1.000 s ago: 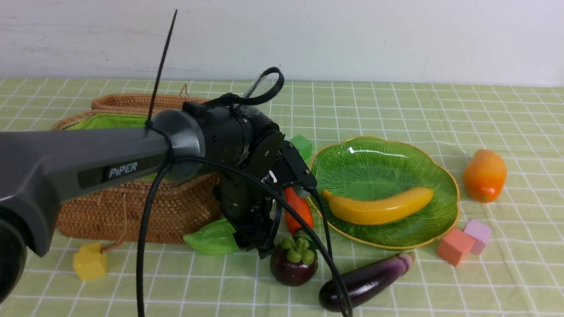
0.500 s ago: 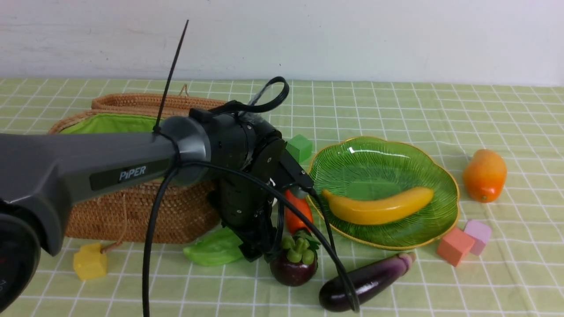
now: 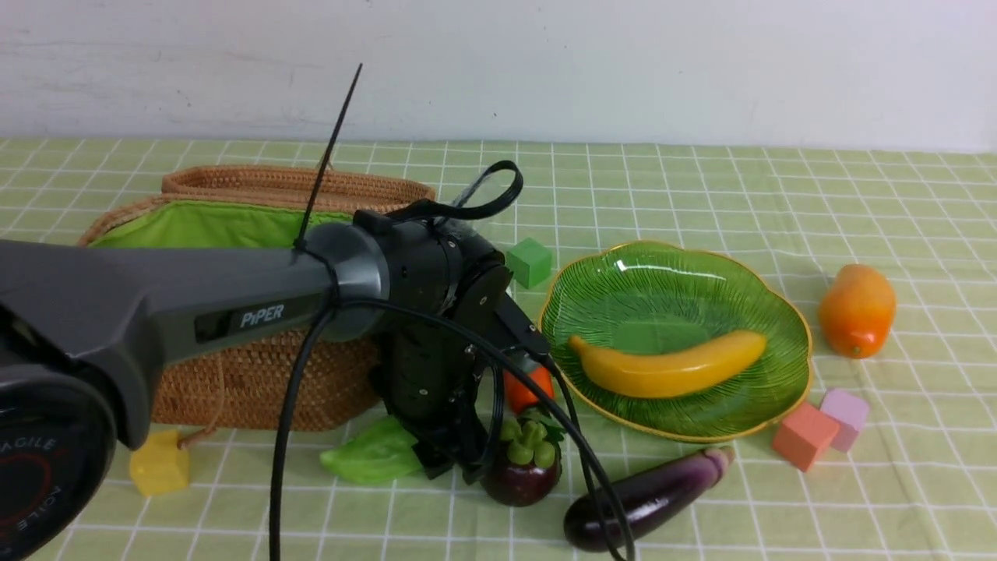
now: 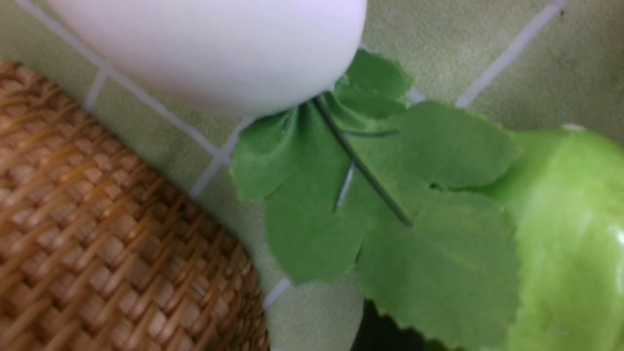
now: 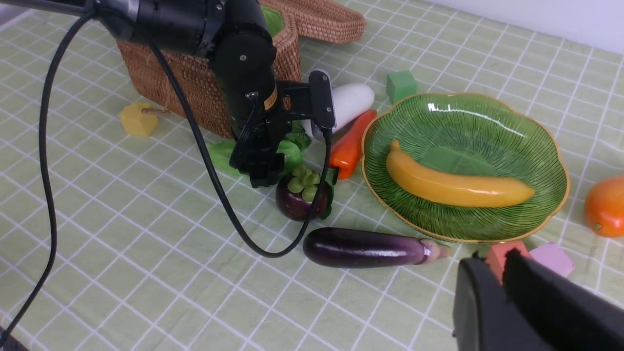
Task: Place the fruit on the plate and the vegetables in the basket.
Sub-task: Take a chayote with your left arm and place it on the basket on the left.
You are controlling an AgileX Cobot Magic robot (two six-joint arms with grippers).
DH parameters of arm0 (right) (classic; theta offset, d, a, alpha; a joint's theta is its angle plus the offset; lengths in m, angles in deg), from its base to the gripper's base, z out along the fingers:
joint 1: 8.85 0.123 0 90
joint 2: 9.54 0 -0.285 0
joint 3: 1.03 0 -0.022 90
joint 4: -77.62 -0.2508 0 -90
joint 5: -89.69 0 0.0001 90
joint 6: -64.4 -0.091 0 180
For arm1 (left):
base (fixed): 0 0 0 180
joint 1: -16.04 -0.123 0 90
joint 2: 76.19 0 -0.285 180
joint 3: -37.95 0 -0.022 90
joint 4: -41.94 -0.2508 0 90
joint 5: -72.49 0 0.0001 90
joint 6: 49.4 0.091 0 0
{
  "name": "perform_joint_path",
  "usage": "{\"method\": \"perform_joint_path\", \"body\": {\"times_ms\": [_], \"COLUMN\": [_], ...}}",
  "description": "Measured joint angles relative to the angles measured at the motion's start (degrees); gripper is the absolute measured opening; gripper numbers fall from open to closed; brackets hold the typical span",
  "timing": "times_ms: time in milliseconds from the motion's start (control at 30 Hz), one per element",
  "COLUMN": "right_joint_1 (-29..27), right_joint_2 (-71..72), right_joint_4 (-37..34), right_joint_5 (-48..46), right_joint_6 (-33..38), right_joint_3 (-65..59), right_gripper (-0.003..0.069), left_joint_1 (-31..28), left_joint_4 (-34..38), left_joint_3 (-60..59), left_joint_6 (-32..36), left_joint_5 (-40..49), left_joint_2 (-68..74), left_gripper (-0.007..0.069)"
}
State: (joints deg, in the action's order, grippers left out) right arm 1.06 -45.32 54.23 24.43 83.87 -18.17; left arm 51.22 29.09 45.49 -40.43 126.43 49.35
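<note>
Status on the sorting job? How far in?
Done: banana on the plate. In hand: the gourd; the left end effector sits low beside the mangosteen. Left: mangosteen and mango to the plate; radish, carrot, gourd, eggplant all lie outside the basket.

Left pincer lower, nearer the tablecloth.

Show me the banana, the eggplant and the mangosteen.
banana [image 3: 670, 371], front view, middle of its body.
eggplant [image 3: 648, 495], front view, midway along its dark skin.
mangosteen [image 3: 516, 485], front view, purple body below the cap.
</note>
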Motion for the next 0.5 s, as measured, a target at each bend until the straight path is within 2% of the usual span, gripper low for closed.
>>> {"method": "perform_joint_path", "body": {"times_ms": [100,233,400,500], "right_joint_1": [0.0,0.0,0.0,0.0], "right_joint_2": [0.0,0.0,0.0,0.0], "right_joint_4": [0.0,0.0,-0.1,-0.1], "right_joint_5": [0.0,0.0,0.0,0.4], "right_joint_6": [0.0,0.1,0.1,0.1], "right_joint_3": [0.0,0.0,0.0,0.0], "right_gripper": [0.0086,0.0086,0.0086,0.0086], "left_joint_1": [0.0,0.0,0.1,0.1], "left_joint_4": [0.2,4.1,11.5,10.9], "left_joint_3": [1.1,4.7,8.0,8.4], "left_joint_6": [0.0,0.1,3.4,4.0], "left_joint_5": [3.3,8.6,15.5,16.3], "left_joint_2": [-0.6,-6.1,-16.4,-22.3], "left_gripper": [0.0451,0.0451,0.0451,0.0451]}}
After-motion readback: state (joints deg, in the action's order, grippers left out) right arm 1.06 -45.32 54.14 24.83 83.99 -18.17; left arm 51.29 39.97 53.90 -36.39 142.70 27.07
